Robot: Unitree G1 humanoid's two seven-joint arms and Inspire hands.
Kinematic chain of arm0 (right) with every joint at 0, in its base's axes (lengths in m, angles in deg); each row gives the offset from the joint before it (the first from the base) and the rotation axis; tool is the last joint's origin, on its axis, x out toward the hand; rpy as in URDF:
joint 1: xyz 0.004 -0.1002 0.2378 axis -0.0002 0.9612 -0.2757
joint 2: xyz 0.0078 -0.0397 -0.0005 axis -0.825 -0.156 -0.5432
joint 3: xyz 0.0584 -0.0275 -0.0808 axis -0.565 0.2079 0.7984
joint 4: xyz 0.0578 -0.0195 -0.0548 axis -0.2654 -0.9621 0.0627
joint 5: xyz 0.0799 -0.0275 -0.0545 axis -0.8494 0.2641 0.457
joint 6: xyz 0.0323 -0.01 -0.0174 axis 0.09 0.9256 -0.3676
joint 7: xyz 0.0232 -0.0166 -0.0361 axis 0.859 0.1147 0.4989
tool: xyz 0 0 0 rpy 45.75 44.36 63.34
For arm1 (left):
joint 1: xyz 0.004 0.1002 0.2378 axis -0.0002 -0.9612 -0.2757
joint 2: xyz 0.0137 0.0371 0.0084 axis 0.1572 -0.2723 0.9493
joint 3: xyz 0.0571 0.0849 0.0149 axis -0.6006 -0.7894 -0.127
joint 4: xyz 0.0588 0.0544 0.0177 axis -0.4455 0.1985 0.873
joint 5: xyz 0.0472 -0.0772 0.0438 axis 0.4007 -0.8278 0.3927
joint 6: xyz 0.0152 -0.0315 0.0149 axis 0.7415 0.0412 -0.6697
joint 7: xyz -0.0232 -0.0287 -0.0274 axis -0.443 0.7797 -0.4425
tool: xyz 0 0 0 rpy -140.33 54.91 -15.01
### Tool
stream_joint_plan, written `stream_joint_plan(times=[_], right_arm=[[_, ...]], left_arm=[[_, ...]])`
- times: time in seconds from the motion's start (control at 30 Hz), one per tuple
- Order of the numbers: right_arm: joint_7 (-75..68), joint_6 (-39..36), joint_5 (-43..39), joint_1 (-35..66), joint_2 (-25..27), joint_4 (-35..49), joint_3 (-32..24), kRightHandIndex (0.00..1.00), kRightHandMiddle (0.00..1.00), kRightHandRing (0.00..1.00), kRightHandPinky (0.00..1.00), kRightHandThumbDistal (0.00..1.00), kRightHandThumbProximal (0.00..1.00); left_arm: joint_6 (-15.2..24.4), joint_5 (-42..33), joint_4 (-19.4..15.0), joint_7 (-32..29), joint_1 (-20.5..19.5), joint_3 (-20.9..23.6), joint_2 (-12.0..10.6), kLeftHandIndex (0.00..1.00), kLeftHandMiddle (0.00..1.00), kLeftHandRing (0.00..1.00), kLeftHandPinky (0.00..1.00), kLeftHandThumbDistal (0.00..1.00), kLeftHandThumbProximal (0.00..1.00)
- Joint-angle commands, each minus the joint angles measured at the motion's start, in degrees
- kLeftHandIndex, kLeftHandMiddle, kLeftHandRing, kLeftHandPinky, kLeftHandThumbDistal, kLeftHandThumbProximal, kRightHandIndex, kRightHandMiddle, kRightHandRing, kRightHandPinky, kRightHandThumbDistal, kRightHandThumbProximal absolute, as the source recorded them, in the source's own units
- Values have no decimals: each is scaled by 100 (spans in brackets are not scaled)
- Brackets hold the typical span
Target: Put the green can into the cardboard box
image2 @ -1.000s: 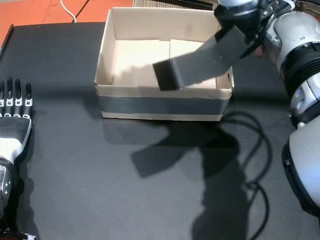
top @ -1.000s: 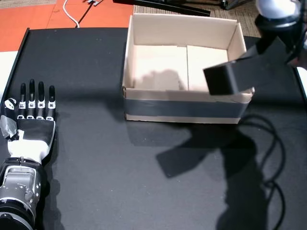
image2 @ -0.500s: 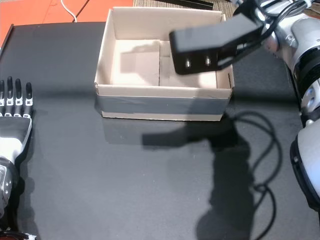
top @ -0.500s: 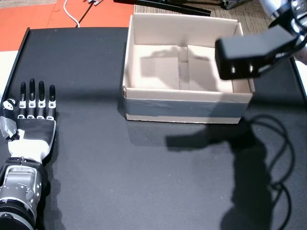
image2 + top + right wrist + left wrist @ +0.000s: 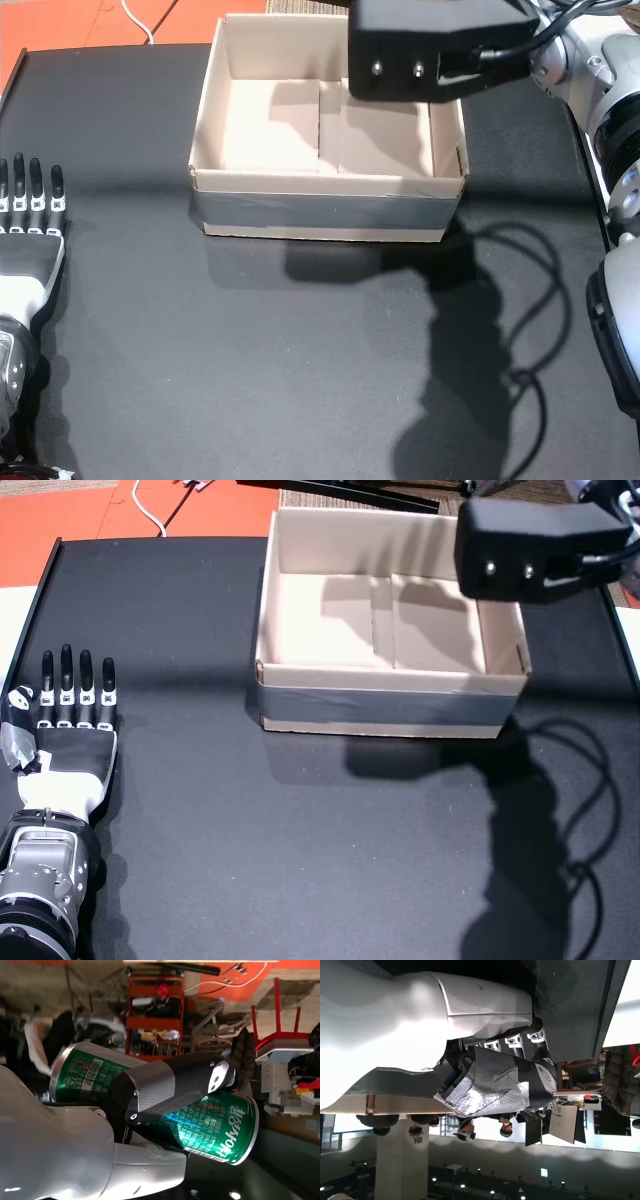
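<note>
Green and shiny, the can (image 5: 165, 1105) sits clamped in my right hand (image 5: 150, 1110), my thumb (image 5: 172, 1085) wrapped across its printed side; this shows only in the right wrist view, where the can lies on its side in the turned picture with its two ends sticking out past my grip. In both head views the can is hidden, and what I see of that arm is its black wrist block (image 5: 535, 545) hanging above the far right corner of the cardboard box (image 5: 390, 705). The box (image 5: 325, 205) stands open on the black table (image 5: 300, 860), a band of grey tape around its lower wall, its floor bare where I can see it. My left hand (image 5: 68, 720) lies flat on the table near the left edge, well apart from the box, fingers (image 5: 65, 685) straight and side by side, holding nothing. A white cable (image 5: 150, 515) runs over the orange floor beyond the table.
</note>
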Motion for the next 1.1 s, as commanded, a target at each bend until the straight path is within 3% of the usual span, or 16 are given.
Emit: stream_joint_plan(times=[0.0,0.1,0.17,0.23,0.27,0.3,0.37,0.4,0.5,0.53,0.6,0.7,0.73,0.9,0.97,1.07], right_arm=[[92,24,-207,112,-150,52,-108,0,5,18,20,8,42],[259,137,-233,189,-297,41,-92,0,5,14,13,9,46],[423,228,-193,233,-403,32,-29,13,12,18,14,5,48],[690,226,-233,287,-501,25,-39,5,8,17,14,2,47],[844,190,-283,326,-544,23,-72,1,6,18,13,1,40],[990,174,-329,358,-578,21,-99,1,9,22,14,0,40],[1250,226,-363,413,-639,12,-98,5,15,29,15,3,58],[1459,312,-397,435,-684,2,-112,4,17,34,14,2,61],[2044,453,-507,478,-770,-13,-161,11,28,43,12,4,59],[2327,569,-564,475,-798,-21,-194,22,39,52,25,6,61],[2909,865,-693,444,-857,-33,-294,33,46,51,31,4,60],[3467,1238,-721,386,-920,-21,-276,38,47,46,38,2,54],[3590,1337,-702,366,-932,-16,-247,37,45,43,41,1,52],[4092,1587,-697,292,-930,6,-225,22,33,32,32,5,52],[4190,1565,-674,283,-892,15,-204,20,33,31,31,6,53],[4247,1521,-651,290,-837,21,-180,25,39,36,39,5,54]], left_arm=[[11,114,203,242,-311,-48,-147,54,52,61,75,0,56],[16,116,205,275,-293,-62,-166,53,52,60,73,0,58],[19,105,204,300,-278,-62,-180,54,52,61,74,0,59],[17,92,205,288,-276,-55,-189,54,53,62,74,0,60],[19,88,207,278,-279,-49,-192,54,53,61,74,0,60],[25,88,208,276,-282,-48,-195,54,52,61,73,0,60],[37,91,205,290,-278,-51,-199,54,53,63,74,0,59],[43,89,203,298,-274,-51,-201,54,52,62,73,0,59],[43,79,202,292,-277,-41,-201,53,52,61,73,0,57],[58,87,202,311,-273,-45,-202,53,52,61,73,0,57],[63,83,201,320,-269,-41,-203,54,52,62,74,0,57],[48,59,200,327,-264,-20,-199,54,53,64,76,0,57],[61,62,199,340,-261,-19,-202,54,53,64,76,0,57],[66,68,201,318,-272,-17,-201,53,52,61,74,0,57],[53,76,204,251,-295,-23,-195,52,51,61,73,0,57],[63,97,202,250,-292,-43,-190,54,51,61,75,0,57]])
